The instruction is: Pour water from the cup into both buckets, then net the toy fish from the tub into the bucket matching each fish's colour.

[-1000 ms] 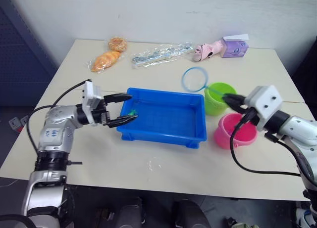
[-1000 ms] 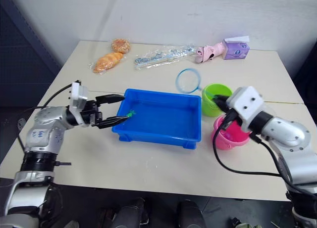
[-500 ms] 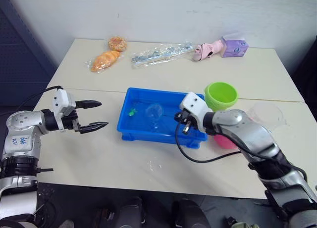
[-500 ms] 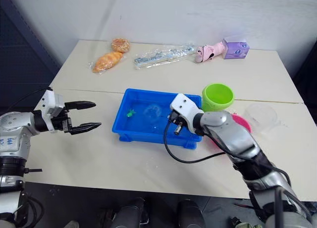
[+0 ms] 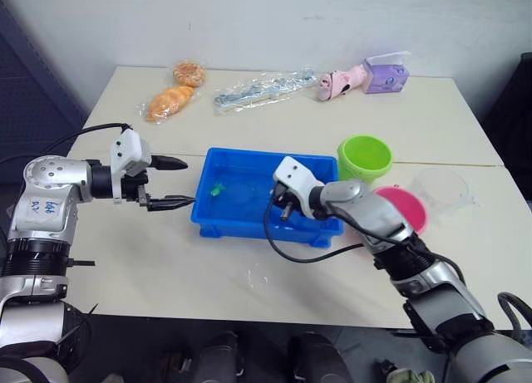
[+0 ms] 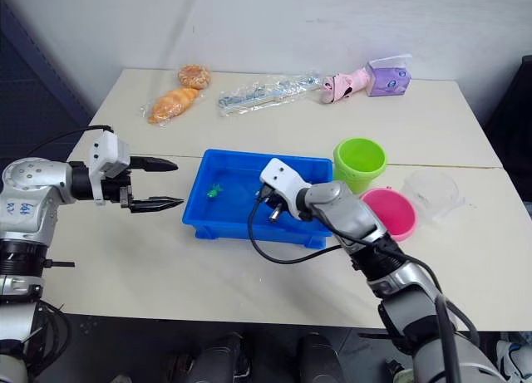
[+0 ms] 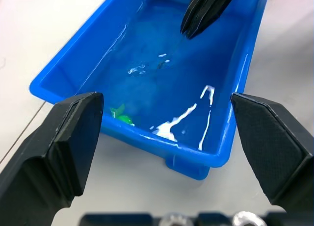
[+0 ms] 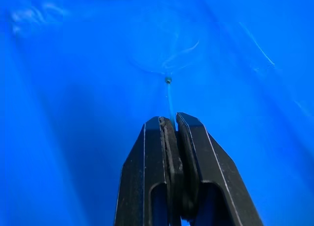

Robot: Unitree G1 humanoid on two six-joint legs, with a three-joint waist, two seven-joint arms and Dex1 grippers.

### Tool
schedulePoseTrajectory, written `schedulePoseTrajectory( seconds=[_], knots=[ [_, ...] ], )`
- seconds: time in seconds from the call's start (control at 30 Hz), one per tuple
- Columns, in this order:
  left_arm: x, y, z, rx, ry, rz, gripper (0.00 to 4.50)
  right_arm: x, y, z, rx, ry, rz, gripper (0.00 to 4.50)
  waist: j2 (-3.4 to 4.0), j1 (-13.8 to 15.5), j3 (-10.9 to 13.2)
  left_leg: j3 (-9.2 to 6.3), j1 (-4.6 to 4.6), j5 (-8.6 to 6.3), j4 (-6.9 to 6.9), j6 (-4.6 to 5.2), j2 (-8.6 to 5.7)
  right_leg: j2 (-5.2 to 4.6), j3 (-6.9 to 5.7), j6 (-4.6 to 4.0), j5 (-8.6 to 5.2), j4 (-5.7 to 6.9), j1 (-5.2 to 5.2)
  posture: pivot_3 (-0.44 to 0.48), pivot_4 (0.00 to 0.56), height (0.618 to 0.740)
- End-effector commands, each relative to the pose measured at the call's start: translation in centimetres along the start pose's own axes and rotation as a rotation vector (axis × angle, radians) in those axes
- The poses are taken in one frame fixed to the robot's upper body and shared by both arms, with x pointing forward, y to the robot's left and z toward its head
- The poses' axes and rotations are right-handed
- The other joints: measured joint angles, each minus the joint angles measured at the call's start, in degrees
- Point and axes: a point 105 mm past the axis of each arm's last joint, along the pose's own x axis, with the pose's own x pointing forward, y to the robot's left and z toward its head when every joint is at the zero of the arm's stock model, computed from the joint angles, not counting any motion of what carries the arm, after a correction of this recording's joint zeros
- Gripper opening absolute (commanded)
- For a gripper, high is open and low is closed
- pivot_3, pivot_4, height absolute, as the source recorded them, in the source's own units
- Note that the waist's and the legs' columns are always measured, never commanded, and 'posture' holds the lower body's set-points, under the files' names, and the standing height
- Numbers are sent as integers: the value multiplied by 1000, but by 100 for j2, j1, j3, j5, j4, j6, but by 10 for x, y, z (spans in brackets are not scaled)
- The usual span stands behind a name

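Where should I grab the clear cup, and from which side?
Probably by its side wall, coming in from its right or near side. The cup lies on its side, and the pink bucket crowds its left.

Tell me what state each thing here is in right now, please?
Left hand: open, holding nothing, beside the tub.
Right hand: shut on the net's thin handle, reaching down into the tub.
Tub: upright, water inside, one green fish near its left end.
Green bucket: upright.
Pink bucket: upright.
Clear cup: on its side on the table.
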Motion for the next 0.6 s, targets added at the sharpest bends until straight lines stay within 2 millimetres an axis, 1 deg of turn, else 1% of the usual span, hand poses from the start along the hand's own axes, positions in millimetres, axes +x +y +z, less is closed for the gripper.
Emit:
schedulePoseTrajectory(
  seconds=[0.03,0.17,0.27,0.37,0.5,0.6],
  knots=[
    [1,-2,4,35,24,-21,4444,3,5,22,-45,-66,12,0,0,-1,0,0,-10,2,3,-1,0,0,0,0,0,2,-10,0,150,740],
    [4,-3,3,46,27,-29,4444,8,13,28,-39,-93,39,0,0,-1,0,-5,-49,7,20,3,0,0,-4,0,0,2,-37,0,150,740],
    [5,-2,4,46,16,-25,4444,7,15,33,-17,-126,44,0,0,-11,0,-4,-49,8,20,4,0,0,-3,0,0,2,-37,0,150,740],
    [3,-1,4,40,6,-13,4444,2,13,35,-6,-152,38,0,0,-50,0,-5,-50,10,17,-1,2,4,-4,0,0,3,-39,0,150,740],
    [0,1,4,19,-18,7,4444,-11,15,40,49,-229,52,0,0,-55,0,-7,-50,11,14,-2,3,5,-4,0,0,3,-40,0,150,740],
    [1,3,0,3,-29,23,4444,-21,15,37,123,-257,71,0,0,-52,0,-6,-51,11,17,-1,2,4,-3,0,0,2,-39,0,150,740]
  ],
)
